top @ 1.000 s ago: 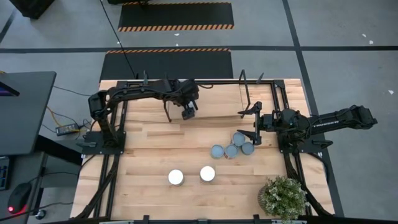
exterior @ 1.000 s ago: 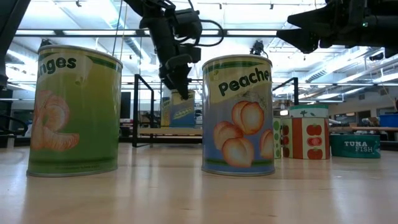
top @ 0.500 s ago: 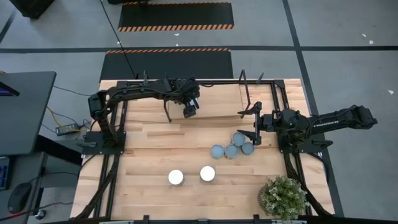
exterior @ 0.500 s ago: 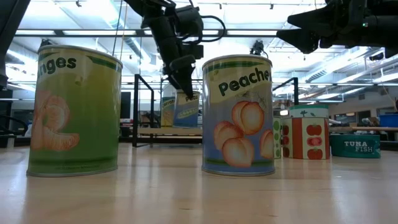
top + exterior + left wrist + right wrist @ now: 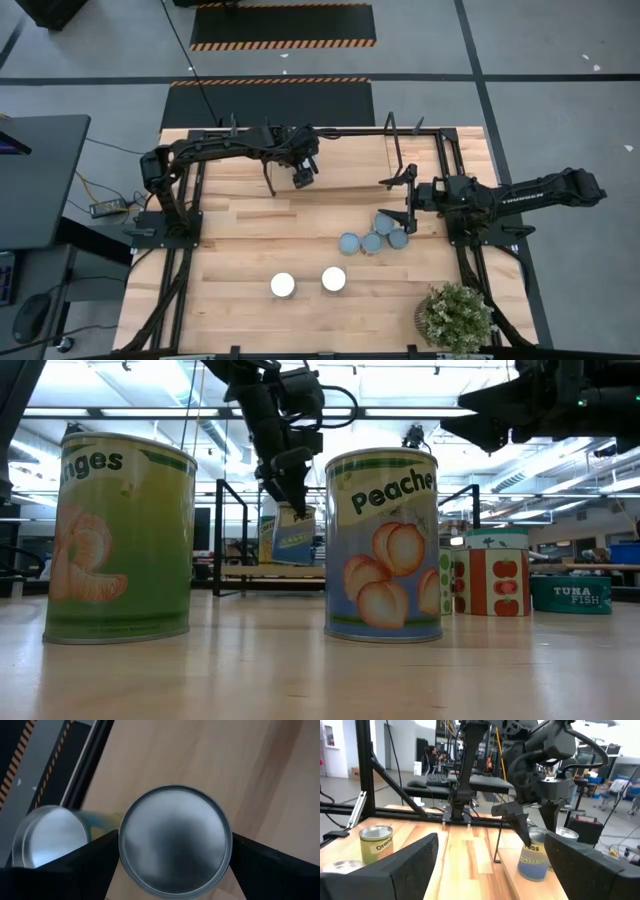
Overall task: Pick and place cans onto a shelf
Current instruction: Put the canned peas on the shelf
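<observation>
My left gripper (image 5: pixel 303 177) reaches over the shelf (image 5: pixel 350 160) at the table's far side, shut on a blue-labelled can (image 5: pixel 293 535), whose round top fills the left wrist view (image 5: pixel 175 840). A second can (image 5: pixel 47 837) stands on the shelf beside it. My right gripper (image 5: pixel 405 200) hangs open and level at the table's right, above a cluster of several grey-topped cans (image 5: pixel 375 235). Two white-topped cans (image 5: pixel 283 285) (image 5: pixel 333 279) stand near the front. My left gripper pinches the can between its two fingers (image 5: pixel 95 860), one on each side of the wall just under the top rim (image 5: pixel 122 845). The fingers slant down from above. The can hangs tilted (image 5: pixel 535 860), its base close over the shelf board; whether it touches the board I cannot tell.
Thin black upright rods (image 5: pixel 497 845) frame the shelf. A potted plant (image 5: pixel 455 315) stands at the near right corner. In the low view the oranges can (image 5: pixel 120 540) and peaches can (image 5: pixel 383 545) stand close, with a tomato can (image 5: pixel 490 575) and a tuna can (image 5: pixel 570 593) behind.
The can in my left gripper stood upright and has tipped to a slant over the shelf board, while the gripper has stayed at about the same spot.
</observation>
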